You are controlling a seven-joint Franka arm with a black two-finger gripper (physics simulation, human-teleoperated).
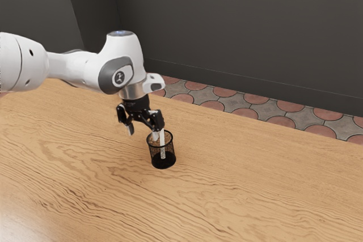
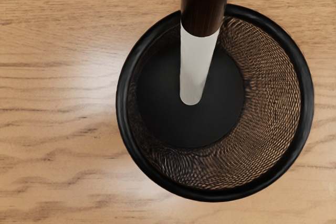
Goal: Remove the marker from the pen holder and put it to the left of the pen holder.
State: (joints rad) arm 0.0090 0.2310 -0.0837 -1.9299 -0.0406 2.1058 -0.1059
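Your black two-finger gripper (image 1: 143, 134) has its fingers apart, with nothing clamped, and the white-and-dark marker (image 1: 162, 148) stands in the black mesh pen holder (image 2: 307, 103), its long axis near upright with a slight lean. It lies toward the exterior view's right of the gap, just beside the finger on that side, so you likely need to shift that way to straddle it before lifting. You have one marker, one pen holder and one gripper.
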